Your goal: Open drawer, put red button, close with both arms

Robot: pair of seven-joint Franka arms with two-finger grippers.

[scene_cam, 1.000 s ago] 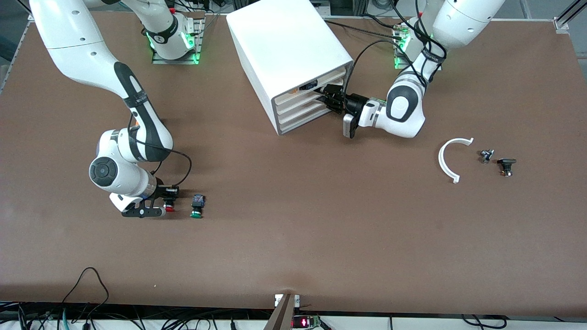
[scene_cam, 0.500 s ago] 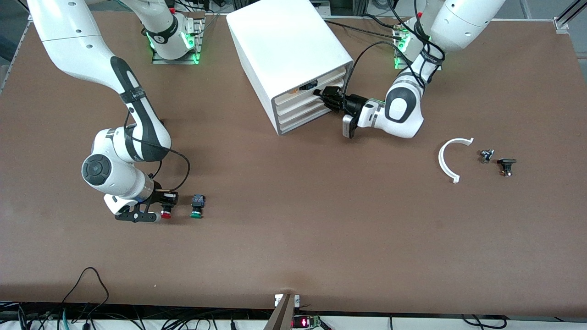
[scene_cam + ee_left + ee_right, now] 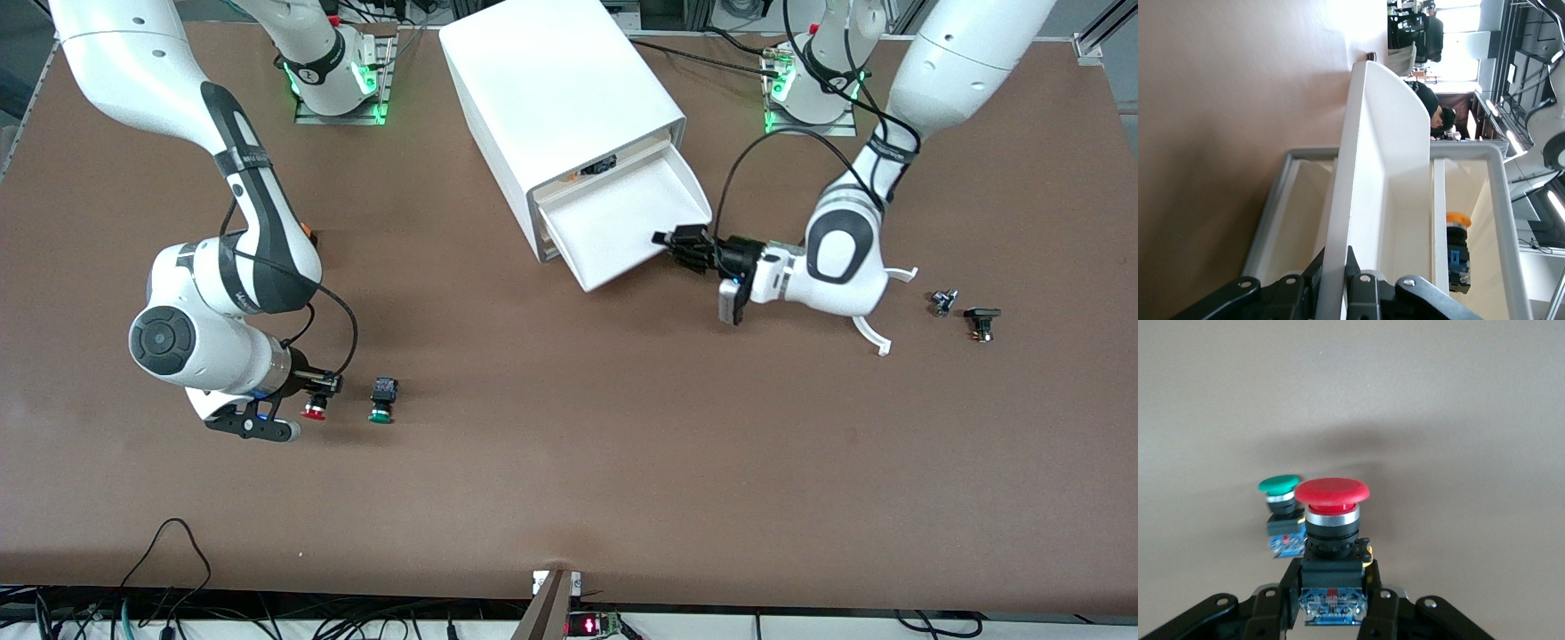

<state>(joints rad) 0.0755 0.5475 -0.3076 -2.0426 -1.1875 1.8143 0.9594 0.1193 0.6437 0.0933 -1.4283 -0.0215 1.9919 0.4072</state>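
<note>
Right gripper (image 3: pixel 313 397) pinched the red button (image 3: pixel 313 411) by its black-blue body (image 3: pixel 1331 587), fingers (image 3: pixel 1275 607) pressed against both sides. The button's long axis ran from the jaws outward, red cap (image 3: pixel 1332 491) pointing away from the wrist, down toward the table. It hung well above the table (image 3: pixel 569 462), beside the green button (image 3: pixel 382 402) lying at the right arm's end.

Left gripper (image 3: pixel 683 247) was clamped on the front edge of the drawer (image 3: pixel 622 227), second from the top, which stood pulled well out of the white cabinet (image 3: pixel 551 98). Its tray looked bare. An orange-capped button (image 3: pixel 1458 248) sat in the compartment above.

A white curved piece (image 3: pixel 876 333) and two small parts (image 3: pixel 965 311) lay at the left arm's end.
</note>
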